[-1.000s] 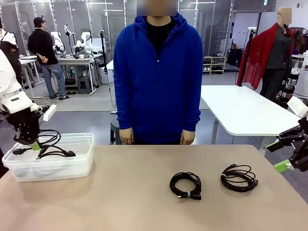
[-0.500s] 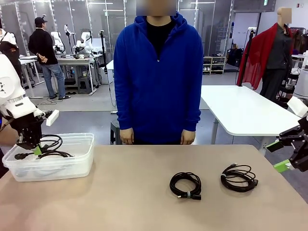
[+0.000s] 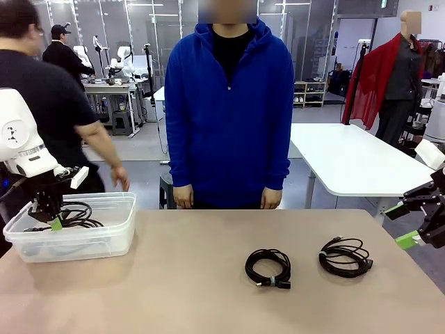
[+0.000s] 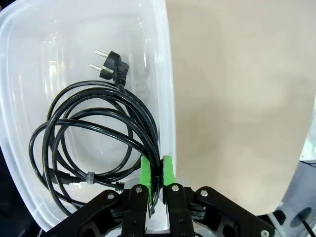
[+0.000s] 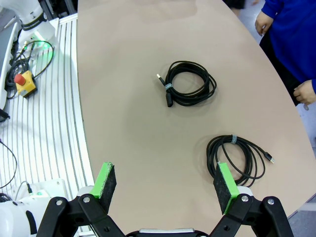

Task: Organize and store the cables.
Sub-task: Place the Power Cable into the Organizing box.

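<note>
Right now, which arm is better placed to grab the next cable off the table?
Right: the right gripper is open near both coils; the left gripper is shut on a cable at the bin.

We see our left jaws closed down to a narrow gap, the green pads (image 4: 146, 173) pinching a few strands of the black cable (image 4: 138, 111) right at the rim of the clear plastic tub (image 4: 168, 74). The rest of the coil hangs loosely inside the tub, its loops spread wide. The angled two-pin plug (image 4: 116, 66) lies at the far end of the coil, prongs pointing away from the rim. The tan bench (image 4: 237, 98) lies bare beside the tub.
</note>
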You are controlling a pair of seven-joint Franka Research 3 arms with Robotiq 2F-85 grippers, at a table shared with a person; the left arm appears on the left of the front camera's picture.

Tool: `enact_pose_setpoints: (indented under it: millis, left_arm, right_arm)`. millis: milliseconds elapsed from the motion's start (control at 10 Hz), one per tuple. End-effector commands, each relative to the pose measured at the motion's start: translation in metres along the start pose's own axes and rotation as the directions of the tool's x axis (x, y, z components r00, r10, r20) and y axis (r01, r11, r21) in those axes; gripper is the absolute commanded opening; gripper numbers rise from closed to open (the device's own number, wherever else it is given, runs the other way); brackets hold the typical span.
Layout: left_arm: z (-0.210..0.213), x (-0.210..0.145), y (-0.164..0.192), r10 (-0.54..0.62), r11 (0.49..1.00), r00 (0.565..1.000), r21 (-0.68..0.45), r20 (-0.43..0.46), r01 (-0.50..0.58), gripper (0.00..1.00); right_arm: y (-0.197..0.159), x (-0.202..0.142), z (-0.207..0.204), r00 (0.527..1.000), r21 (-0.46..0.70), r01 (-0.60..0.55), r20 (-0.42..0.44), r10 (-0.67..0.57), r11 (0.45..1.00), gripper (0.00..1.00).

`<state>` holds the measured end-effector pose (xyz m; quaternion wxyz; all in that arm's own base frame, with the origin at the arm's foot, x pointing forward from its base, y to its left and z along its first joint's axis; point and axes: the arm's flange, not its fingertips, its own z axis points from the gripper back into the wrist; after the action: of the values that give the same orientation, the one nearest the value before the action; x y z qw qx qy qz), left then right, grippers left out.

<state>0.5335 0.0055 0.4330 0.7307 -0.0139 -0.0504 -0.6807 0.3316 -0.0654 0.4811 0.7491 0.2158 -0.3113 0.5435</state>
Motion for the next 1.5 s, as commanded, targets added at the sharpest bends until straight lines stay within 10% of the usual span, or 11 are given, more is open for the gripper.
enact_pose_setpoints:
  millis: [0, 400, 500, 600, 700, 800, 900, 1000, 1400]
  left_arm:
    - [-0.006, 0.0, 0.013, 0.005, 0.999, 1.0, -0.034, -0.002, -0.005, 0.17]
    - [-0.004, 0.001, 0.017, 0.028, 0.999, 1.0, -0.021, -0.008, -0.028, 0.57]
    - [-0.003, 0.001, 0.015, 0.03, 0.999, 1.0, -0.015, -0.008, -0.03, 0.44]
    - [-0.001, 0.001, 0.014, 0.031, 0.999, 0.999, -0.006, -0.009, -0.031, 0.77]
    - [0.002, 0.0, 0.014, 0.036, 0.999, 0.999, 0.003, -0.01, -0.036, 0.63]
    - [0.005, 0.001, 0.013, 0.036, 0.999, 0.999, 0.007, -0.012, -0.036, 0.96]
    - [0.008, 0.003, 0.013, 0.036, 0.999, 0.999, 0.012, -0.015, -0.036, 0.83]
    - [0.01, 0.004, 0.013, 0.036, 0.999, 0.999, 0.011, -0.017, -0.036, 1.0]
    - [0.012, -0.001, 0.014, 0.063, 0.998, 0.998, 0.01, -0.007, -0.063, 1.0]
  right_arm:
    - [0.001, 0.0, -0.001, 1.0, 0.004, 0.004, 0.013, -0.005, 1.0, 1.0]
    - [0.001, 0.0, -0.001, 1.0, 0.004, 0.004, 0.013, -0.005, 1.0, 1.0]
    - [0.001, 0.0, -0.001, 1.0, 0.004, 0.004, 0.013, -0.005, 1.0, 1.0]
    - [0.001, 0.0, -0.001, 1.0, 0.004, 0.004, 0.013, -0.005, 1.0, 1.0]
    - [0.001, 0.0, -0.001, 1.0, 0.004, 0.004, 0.013, -0.005, 1.0, 1.0]
    - [0.001, 0.0, -0.001, 1.0, 0.004, 0.004, 0.013, -0.005, 1.0, 1.0]
    - [0.001, 0.0, -0.001, 1.0, 0.004, 0.004, 0.013, -0.005, 1.0, 1.0]
    - [0.001, 0.0, -0.001, 1.0, 0.004, 0.004, 0.013, -0.005, 1.0, 1.0]
    - [0.001, 0.0, -0.001, 1.0, 0.004, 0.004, 0.013, -0.005, 1.0, 1.0]
